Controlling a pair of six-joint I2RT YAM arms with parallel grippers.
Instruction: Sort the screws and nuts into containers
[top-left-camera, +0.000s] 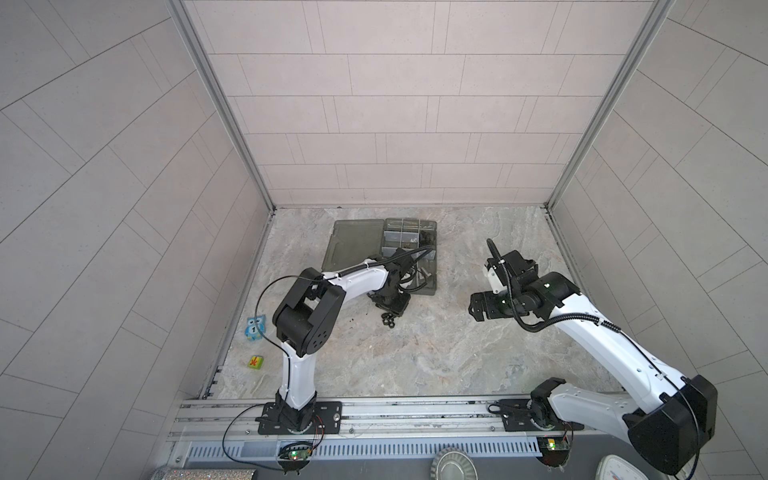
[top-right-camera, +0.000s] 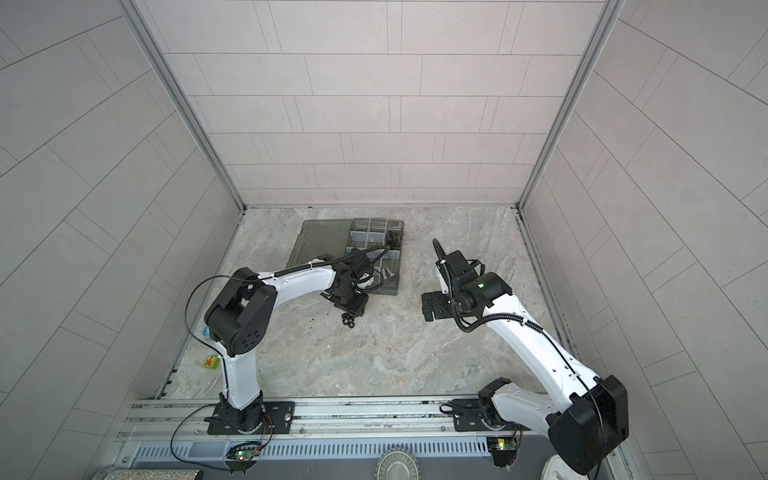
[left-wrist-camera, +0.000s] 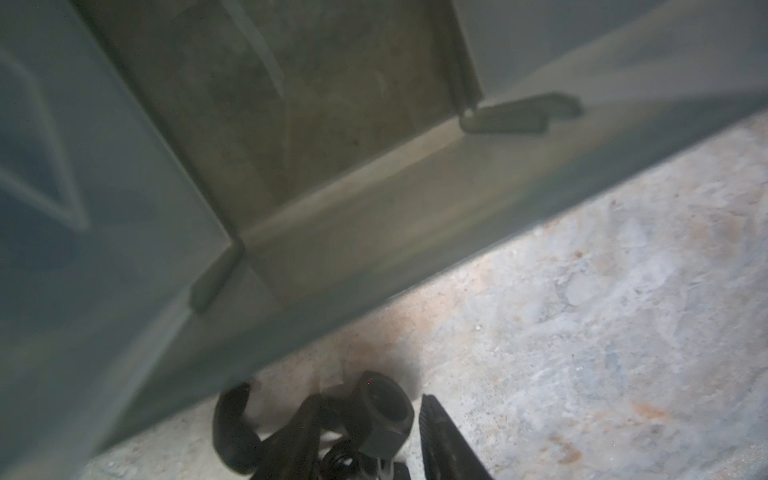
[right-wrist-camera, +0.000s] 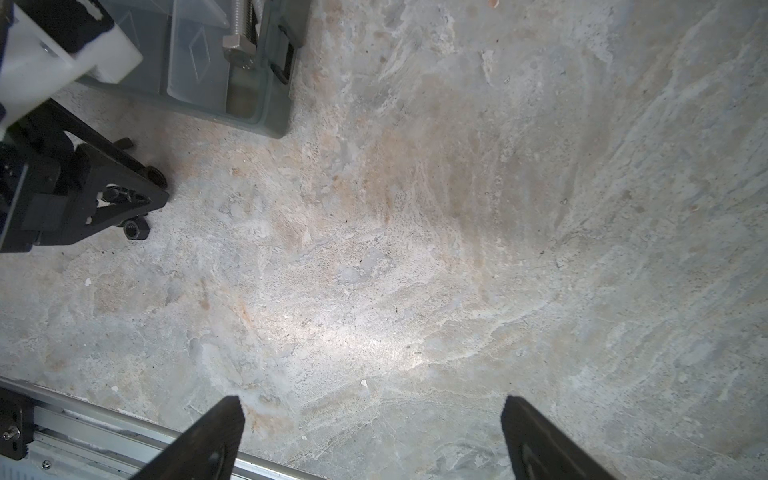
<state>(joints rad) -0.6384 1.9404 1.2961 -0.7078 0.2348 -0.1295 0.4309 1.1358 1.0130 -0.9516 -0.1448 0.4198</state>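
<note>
A black nut (left-wrist-camera: 384, 411) is shown between the fingers (left-wrist-camera: 440, 436) of the left gripper (top-left-camera: 390, 305), among the nuts (top-left-camera: 388, 322) piled on the table (top-left-camera: 457, 353) just before the containers (top-left-camera: 424, 291). Whether it is clamped cannot be told. The right gripper (right-wrist-camera: 372, 405) is spread wide, holding nothing. The nut is judged hard, light and slippery, best pinched across opposite flats.

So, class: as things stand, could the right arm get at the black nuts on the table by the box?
Probably not. The table between the right gripper and the nuts is bare, but the left gripper is down on that pile beside the box, so they would likely collide.
</note>
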